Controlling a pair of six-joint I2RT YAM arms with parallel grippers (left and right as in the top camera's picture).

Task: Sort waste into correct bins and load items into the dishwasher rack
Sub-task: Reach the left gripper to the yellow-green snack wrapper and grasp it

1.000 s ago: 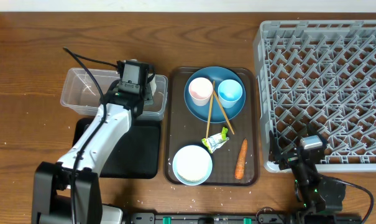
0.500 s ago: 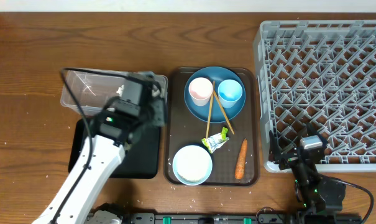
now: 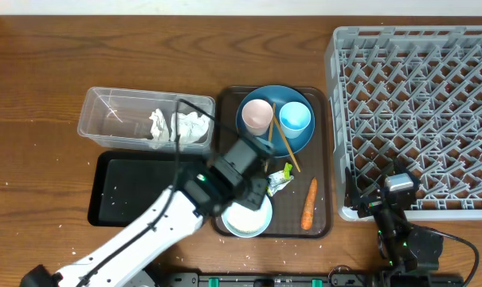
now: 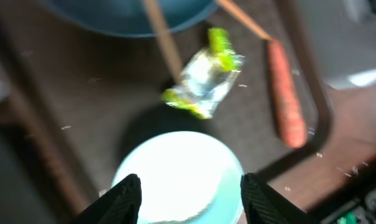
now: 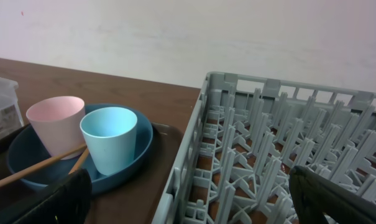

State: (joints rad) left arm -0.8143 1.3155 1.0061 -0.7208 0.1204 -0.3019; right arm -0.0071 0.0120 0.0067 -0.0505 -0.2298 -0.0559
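The green-yellow wrapper lies flat near the middle of the brown tray, just off the near ends of the wooden chopsticks. The white bowl sits towards the tray's front-left corner and the carrot along its right edge. The left gripper hangs over the bowl's far side, its jaws apart and holding nothing.

Waste sorting looks to be the step in hand. The crumpled tissues already lie at the right end of the clear tub, and the black tray holds only specks. The wrapper is probably the next pick. That calls for a short reach forward and a low, narrow pinch clear of the chopsticks.

The blue plate at the tray's back carries the pink cup and the light blue cup. The dishwasher rack is unloaded. The right gripper rests by the rack's front-left corner, spread wide and holding nothing.

No writing can be read; the wrapper's print is blurred.
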